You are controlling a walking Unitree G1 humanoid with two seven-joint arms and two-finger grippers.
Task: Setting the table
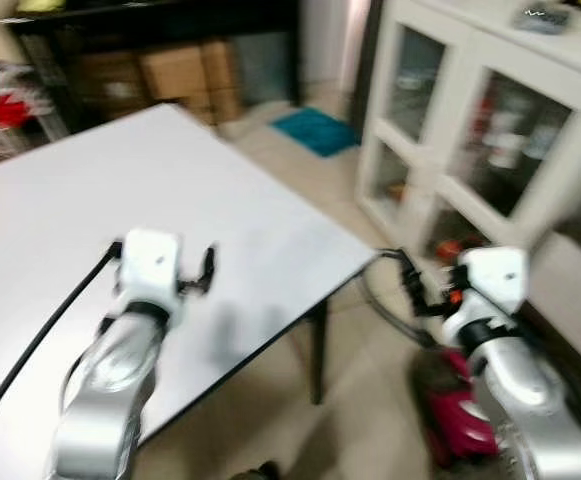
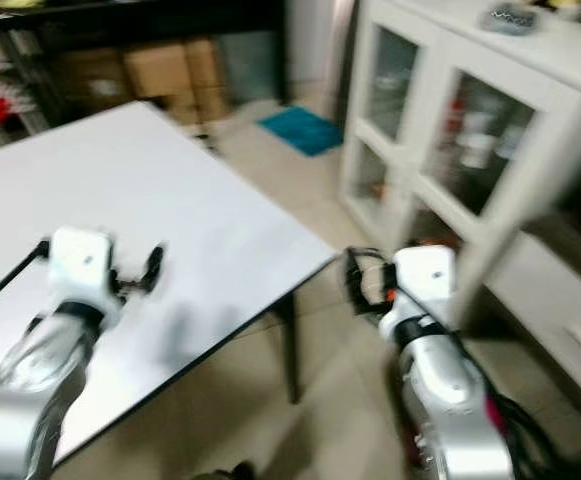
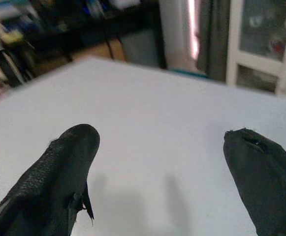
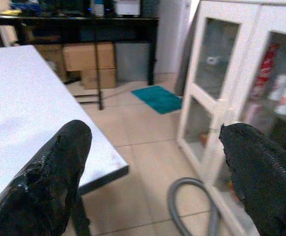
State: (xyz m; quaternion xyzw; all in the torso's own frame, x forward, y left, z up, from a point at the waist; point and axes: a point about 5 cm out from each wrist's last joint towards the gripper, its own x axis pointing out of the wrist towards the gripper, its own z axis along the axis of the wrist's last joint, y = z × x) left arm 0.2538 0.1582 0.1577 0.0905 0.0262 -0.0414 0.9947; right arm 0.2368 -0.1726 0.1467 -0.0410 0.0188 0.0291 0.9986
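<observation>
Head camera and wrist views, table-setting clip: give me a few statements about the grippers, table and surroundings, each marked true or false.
1. The left gripper is over the white table with its fingers apart. True.
2. The right gripper holds a plate. False: it is open and holds nothing.
3. The right gripper is over the table. False: it is past the table's corner, above the tiled floor.
4. A white cabinet with glass doors stands on the robot's right. True.
5. A teal mat lies on the floor beyond the table. True.
</observation>
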